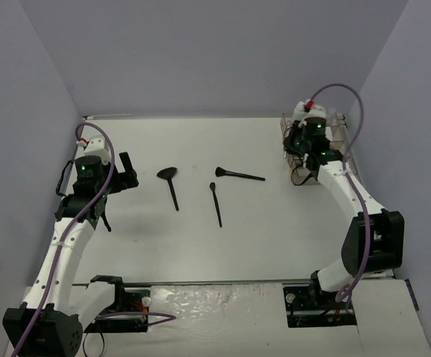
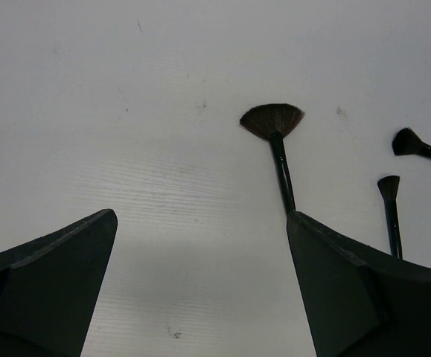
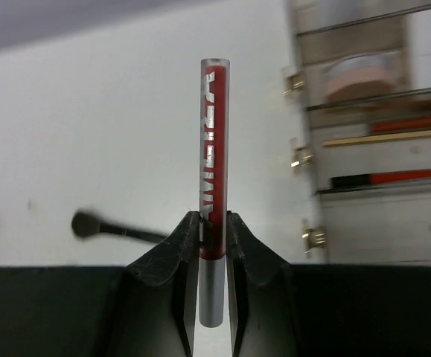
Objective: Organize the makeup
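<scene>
The right gripper is clenched on a red tube. The tube has a clear tip and silver letters down its side. It sticks straight out from between the two fingers, held up off the table.

Just beside it, on the right, is the clear organizer. It sits at the far right corner of the table. On its shelves lie a pink compact, a red pencil, a tan pencil and, lower down, a second pencil that is black and red.

Three black brushes lie on the table, out in the middle, well apart from the organizer. The fan brush is the one most to the left. The small brush is next to it. The long brush lies farther back, with its handle pointing to the right.

The left gripper is wide open with nothing in it. It hangs over the left side of the table, and the fan brush is near its right finger.
</scene>
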{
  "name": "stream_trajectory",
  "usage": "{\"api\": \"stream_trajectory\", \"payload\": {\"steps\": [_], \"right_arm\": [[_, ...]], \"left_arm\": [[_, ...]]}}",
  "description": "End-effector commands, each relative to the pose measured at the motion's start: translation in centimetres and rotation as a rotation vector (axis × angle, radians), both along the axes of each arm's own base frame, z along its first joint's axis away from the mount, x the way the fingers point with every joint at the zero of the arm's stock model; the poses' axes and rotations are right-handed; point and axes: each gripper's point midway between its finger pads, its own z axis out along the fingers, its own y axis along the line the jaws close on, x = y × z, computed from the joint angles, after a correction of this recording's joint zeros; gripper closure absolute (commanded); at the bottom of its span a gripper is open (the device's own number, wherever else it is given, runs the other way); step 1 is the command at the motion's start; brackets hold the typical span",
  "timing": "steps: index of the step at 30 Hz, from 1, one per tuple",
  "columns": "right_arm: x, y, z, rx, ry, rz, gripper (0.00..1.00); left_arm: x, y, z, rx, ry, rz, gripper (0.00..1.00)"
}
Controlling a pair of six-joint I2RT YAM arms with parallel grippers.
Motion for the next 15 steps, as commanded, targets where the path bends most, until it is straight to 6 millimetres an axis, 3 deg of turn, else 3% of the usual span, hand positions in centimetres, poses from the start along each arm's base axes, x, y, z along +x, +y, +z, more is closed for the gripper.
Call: {"api": "stream_trajectory", "payload": {"steps": [1,3,7,15], "right_arm": [[2.4,-6.4,5.0,0.327,-0.206,-0.327,1.00],[2.6,-10.4,4.0,0.418,-0.225,-0.457,1.00],[4.3,-13.3,2.0,0.536,-0.207,-0.588,1.00],[7.7,-15.5,-0.4,0.639,-0.213,-0.742,1.00]], "left_arm": [[0.7,0.1,2.8,-0.009,-0.094,0.005,0.03],[0.7,0.1,2.8,-0.008,-0.096,0.007,0.03],[0.7,0.1,2.7,-0.010,-0.090,0.005,0.03],[0.7,0.2,2.7,-0.007,-0.092,0.007,0.03]]}}
